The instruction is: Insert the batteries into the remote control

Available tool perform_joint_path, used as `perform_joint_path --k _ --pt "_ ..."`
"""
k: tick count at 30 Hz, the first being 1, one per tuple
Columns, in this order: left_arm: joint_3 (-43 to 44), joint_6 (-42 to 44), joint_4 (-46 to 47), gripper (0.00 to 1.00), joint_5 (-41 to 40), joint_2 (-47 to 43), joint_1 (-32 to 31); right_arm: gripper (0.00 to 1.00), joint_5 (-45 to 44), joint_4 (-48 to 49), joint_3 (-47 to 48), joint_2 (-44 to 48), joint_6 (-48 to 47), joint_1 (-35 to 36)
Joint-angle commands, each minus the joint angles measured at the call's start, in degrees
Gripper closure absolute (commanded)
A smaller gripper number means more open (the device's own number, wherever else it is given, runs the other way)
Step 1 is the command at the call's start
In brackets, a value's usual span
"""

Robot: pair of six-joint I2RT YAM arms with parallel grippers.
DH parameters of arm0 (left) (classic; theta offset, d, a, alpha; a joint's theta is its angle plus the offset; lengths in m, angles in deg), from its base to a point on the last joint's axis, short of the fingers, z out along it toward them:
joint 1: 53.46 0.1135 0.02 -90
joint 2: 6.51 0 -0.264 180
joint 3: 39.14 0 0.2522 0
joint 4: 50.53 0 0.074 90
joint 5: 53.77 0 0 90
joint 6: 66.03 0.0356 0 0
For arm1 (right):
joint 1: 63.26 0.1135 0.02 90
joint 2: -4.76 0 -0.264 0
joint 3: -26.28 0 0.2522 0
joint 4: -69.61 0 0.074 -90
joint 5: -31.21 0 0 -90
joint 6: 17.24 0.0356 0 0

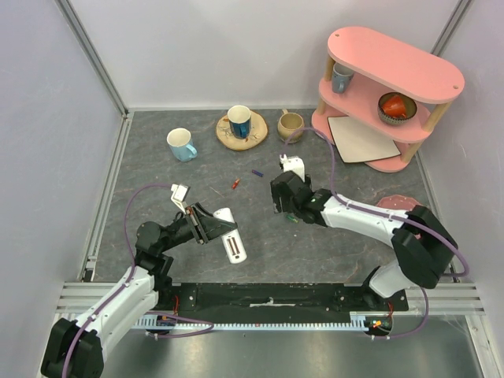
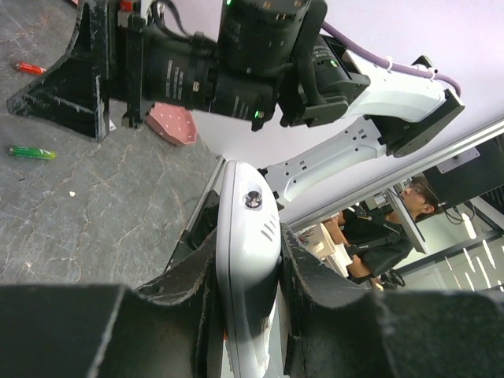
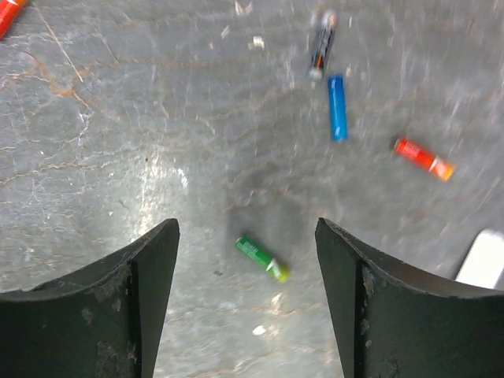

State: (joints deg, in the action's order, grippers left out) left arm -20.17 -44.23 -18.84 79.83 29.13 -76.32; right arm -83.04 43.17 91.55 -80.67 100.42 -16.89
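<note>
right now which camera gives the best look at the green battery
The right wrist view: the green battery lies whole, close and unobstructed on the table below the open right pincer. The left wrist view shows it small near the left edge. The top view does not show it clearly.

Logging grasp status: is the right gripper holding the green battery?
No, the green battery lies loose on the table below the open right gripper, touching neither side.
</note>
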Motion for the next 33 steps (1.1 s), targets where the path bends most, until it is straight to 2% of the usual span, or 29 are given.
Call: perform_joint_path --k 1,2,5,9,14,33 --pt "0.76 -1.32 0.08 0.98 -0.44 -0.30 0.26 0.23 -12.65 -13.23 3.95 -2.55 34.77 5.39" --pt "0.94 -1.14 -0.88 0.98 -0.44 -0.57 0.35 0.23 -16.23 -14.81 4.39 -2.81 38.40 7.31" --pt "1.29 -0.70 -2.21 0.98 -0.26 -0.74 0.26 0.23 -19.76 -20.25 7.20 -5.44 45.45 9.08" --pt "0.94 -0.70 -3.17 0.98 -0.61 -0.92 0.18 0.22 -20.66 -27.03 10.02 -9.75 50.20 9.27" --pt "0.85 -0.26 -4.23 0.98 -1.23 -1.18 0.26 0.22 -20.84 -28.01 7.21 -9.58 53.99 9.18" --pt "-0.12 -0.26 -4.32 0.98 -2.02 -1.62 0.26 0.22 -15.04 -19.05 4.48 -11.60 44.94 6.01"
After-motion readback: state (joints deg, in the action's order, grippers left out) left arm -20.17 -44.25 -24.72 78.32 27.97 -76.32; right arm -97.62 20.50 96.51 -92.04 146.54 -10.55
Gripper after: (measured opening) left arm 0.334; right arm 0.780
